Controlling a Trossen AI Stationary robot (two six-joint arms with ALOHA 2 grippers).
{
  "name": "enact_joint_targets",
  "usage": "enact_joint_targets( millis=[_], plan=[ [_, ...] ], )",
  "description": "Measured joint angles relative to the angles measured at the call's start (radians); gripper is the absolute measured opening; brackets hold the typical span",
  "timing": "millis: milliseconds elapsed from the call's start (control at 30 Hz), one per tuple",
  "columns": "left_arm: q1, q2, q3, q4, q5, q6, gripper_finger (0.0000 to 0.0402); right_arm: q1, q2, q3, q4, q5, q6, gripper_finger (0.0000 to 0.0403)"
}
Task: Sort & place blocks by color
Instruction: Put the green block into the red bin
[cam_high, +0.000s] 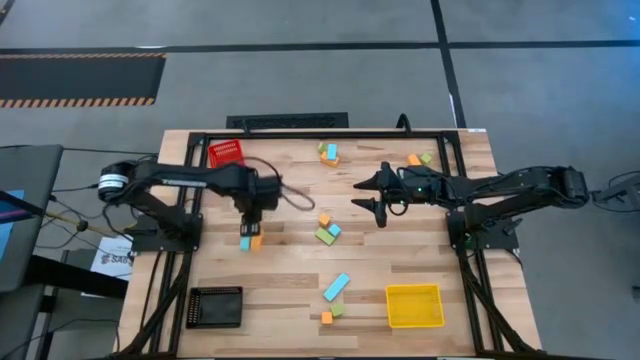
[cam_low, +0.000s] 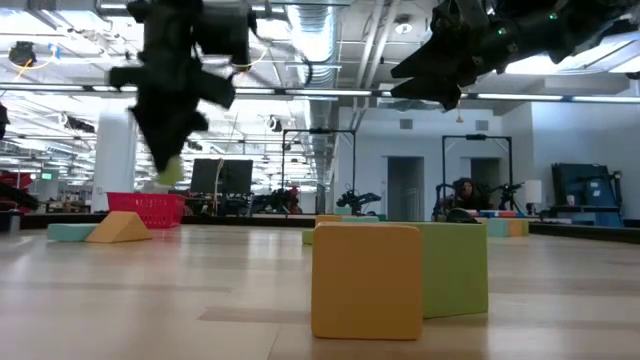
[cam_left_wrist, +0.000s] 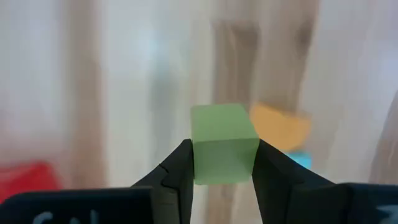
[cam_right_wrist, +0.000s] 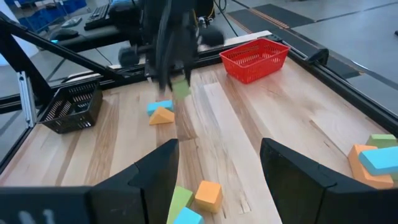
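Left arm carrying a green block above the table

The left gripper (cam_high: 251, 222) has its jaws pinched on a light green block (cam_left_wrist: 224, 143), held in the air over the left part of the table (cam_high: 290, 290), right above an orange wedge (cam_right_wrist: 162, 116) and a cyan block (cam_right_wrist: 159, 106) lying together; the right gripper (cam_high: 372, 195) waits mid-table with jaws spread wide and empty, to the right of a small cluster (cam_high: 326, 229) of orange, green and cyan blocks. The fingers seem to catch only the upper half of the green block (the lower part stands clear of them), so I'd guess a quick swing could tip it out, or a drop here would land it on the wedge and knock both askew. The red basket (cam_high: 226, 153) sits near at the far edge
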Motion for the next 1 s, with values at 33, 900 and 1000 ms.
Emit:
enact_joint_targets(
  millis=[33,900,1000],
  plan=[
    [0.017,-0.022,0.012,0.007,-0.014,-0.012,0.0097,0.0,0.0,0.0,0.0,0.0,0.0,0.0249],
    [0.795,0.109,0.021,0.037,-0.091,-0.395,0.0097,0.002,0.0,0.0,0.006,0.004,0.065,0.0249],
    [0.794,0.155,0.021,0.058,-0.1,-0.418,0.0097,0.002,0.0,0.0,0.006,0.004,0.086,0.0249]
  ],
)
